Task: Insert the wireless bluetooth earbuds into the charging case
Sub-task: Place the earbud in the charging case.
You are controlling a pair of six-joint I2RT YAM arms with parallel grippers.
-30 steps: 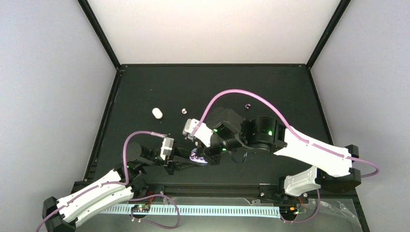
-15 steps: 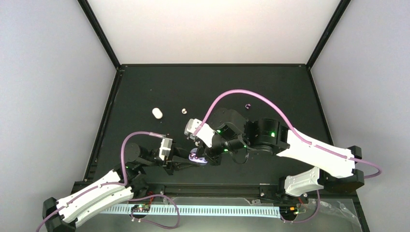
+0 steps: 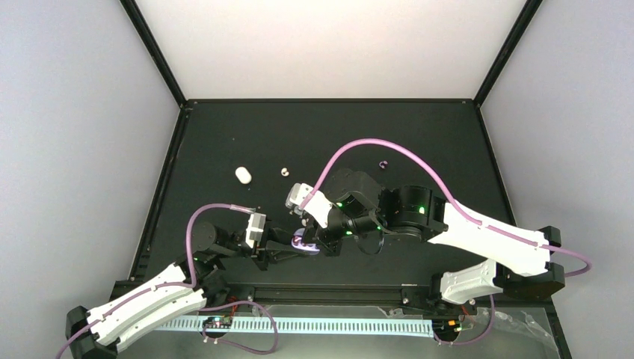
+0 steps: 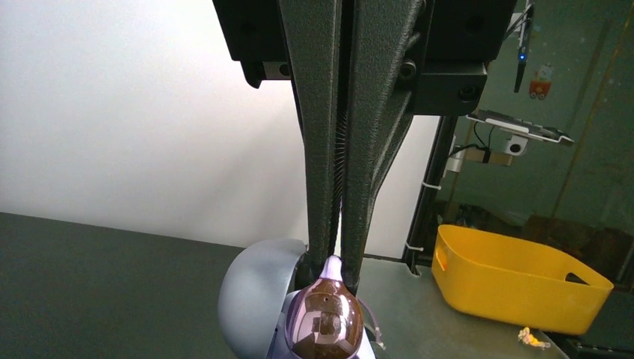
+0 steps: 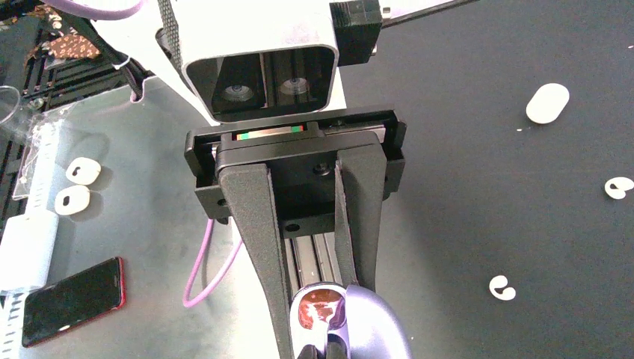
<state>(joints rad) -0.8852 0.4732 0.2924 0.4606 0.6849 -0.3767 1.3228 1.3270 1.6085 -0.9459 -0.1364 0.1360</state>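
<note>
The lilac charging case [image 3: 303,243] sits open between both grippers near the table's front edge. My right gripper [image 3: 318,243] is shut on it, and in the right wrist view [image 5: 323,314] its fingers flank the case body and raised lid [image 5: 377,329]. My left gripper [image 4: 338,273] is shut on the stem of a glossy lilac earbud [image 4: 325,321]. The bud lies at the case's opening, beside the lid [image 4: 250,299]. Two white earbuds [image 5: 502,287] [image 5: 618,187] lie loose on the mat. A lilac earbud [image 3: 383,164] lies farther back.
A white oval capsule [image 3: 243,175] lies on the mat at the left. Off the table's front edge are a red phone [image 5: 71,299] and two small white pieces [image 5: 82,170]. A yellow bin [image 4: 523,280] stands beyond the table.
The right arm has shifted very slightly. Both grips are unchanged and the case stays in place.
</note>
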